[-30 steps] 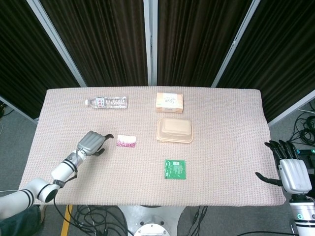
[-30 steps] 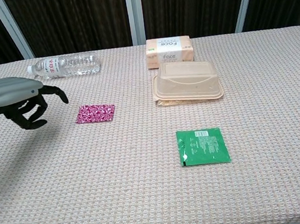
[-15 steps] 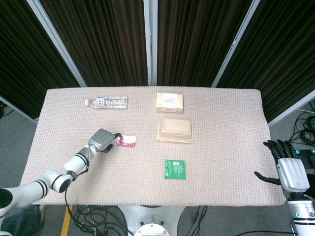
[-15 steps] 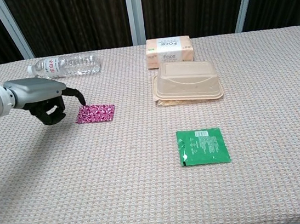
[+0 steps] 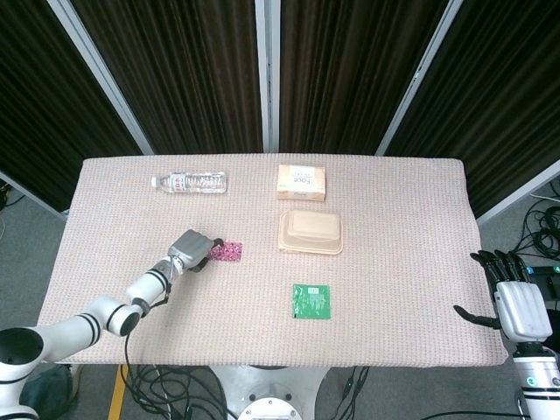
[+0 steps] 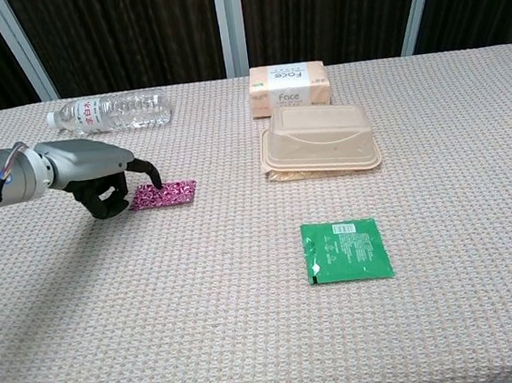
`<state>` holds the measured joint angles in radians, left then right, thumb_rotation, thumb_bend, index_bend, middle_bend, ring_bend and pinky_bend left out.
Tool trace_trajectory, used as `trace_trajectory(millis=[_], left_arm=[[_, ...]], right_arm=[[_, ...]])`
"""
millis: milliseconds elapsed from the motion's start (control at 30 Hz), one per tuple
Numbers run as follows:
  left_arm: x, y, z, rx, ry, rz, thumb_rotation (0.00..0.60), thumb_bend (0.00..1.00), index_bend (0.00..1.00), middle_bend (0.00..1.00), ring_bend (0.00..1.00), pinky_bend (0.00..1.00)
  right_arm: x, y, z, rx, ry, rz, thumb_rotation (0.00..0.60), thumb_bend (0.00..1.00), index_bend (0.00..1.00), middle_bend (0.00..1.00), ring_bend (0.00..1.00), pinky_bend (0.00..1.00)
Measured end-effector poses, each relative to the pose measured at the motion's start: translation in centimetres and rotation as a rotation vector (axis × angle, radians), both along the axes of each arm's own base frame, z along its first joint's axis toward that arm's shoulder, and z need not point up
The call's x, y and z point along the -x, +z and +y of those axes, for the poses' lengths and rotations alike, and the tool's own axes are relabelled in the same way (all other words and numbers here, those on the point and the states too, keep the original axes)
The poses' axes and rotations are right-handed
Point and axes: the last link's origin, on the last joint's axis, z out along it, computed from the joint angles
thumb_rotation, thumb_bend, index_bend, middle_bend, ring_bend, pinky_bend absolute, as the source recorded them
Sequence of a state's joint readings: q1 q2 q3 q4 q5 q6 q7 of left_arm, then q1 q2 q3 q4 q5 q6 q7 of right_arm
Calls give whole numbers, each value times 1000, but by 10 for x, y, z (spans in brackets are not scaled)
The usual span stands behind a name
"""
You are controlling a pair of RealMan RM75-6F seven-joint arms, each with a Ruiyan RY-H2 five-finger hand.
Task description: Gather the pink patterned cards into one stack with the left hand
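Fingers (image 6: 145, 175) of the left hand (image 6: 93, 170) curl down, tips touching the near-left edge of the flat pink patterned cards (image 6: 168, 195) on the woven tabletop (image 6: 257, 342); whether they grip is unclear.

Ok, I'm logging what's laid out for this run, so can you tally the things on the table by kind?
Pink patterned cards: 1 visible patch, number of cards cannot be told
Water bottle: 1
Tissue box: 1
Beige clamshell container: 1
Green packet: 1
Total: at least 5 items
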<state>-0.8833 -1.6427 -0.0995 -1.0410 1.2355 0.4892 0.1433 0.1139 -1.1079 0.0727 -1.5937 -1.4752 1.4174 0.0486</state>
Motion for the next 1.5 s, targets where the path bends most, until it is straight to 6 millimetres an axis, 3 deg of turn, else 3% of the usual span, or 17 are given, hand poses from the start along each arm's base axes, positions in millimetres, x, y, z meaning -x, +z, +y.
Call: trace_trajectory(millis=[733,1000,1500], left_arm=[[-21,16,-53,137,-61,61,600,594,263,850,842,942],[-32,23,-44,5,-91,22,600,589,263,849,842,942],[-28,-14,-26,15,-86,57,600,589,264,850,842,941]], right_arm=[[0,1,3,7,4,-7,471,20,167,144,82,62],[2,1,4,7,1,-9,459,24,167,142,83,62],[6,1,4,8,-16,-13,468,22,166,143,83,62]])
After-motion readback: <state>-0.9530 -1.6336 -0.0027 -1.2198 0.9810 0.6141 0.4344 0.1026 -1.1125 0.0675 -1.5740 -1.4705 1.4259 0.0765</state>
